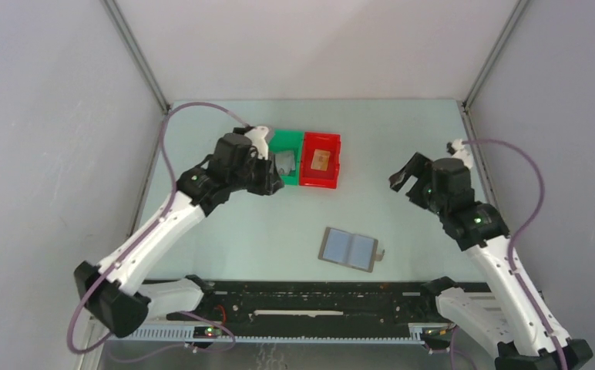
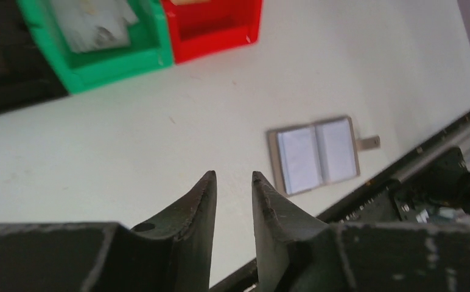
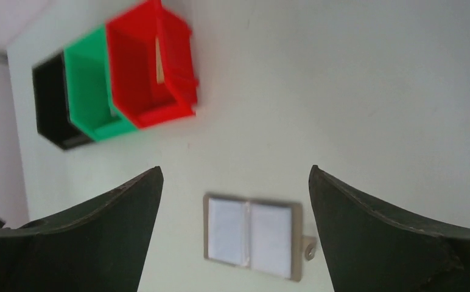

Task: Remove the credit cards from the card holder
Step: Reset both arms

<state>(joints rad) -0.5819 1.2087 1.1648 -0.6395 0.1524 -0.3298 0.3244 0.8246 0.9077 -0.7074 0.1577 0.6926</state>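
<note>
When you look from the top camera, you see the small, flat, grey-taupe folding card holder [image 1: 347, 248] lying open on the pale desk [image 1: 225, 231]. It is near the front edge, between the two arms, and its little tab [image 1: 381, 253] sticks out on the right. Further back sits a red plastic bin [image 1: 319, 183] with the thin tan-orange card [image 1: 321, 160] in it. Touching it is a green plastic bin [image 1: 288, 141] with the thin grey card [image 1: 284, 163] in it. Your left end effector [image 1: 271, 181] is just beside the green bin. Your right end effector [image 1: 402, 179] hangs well apart from the card holder.

From the left wrist, you see its two fingers close together, with a thin gap and nothing in it. The card holder lies past the tips, showing blue-grey pockets.

From the right wrist, you see its fingers spread wide, holding nothing. The open card holder shows on the desk between them. A black plastic bin [image 3: 53, 103] sits beside the green one.
</note>
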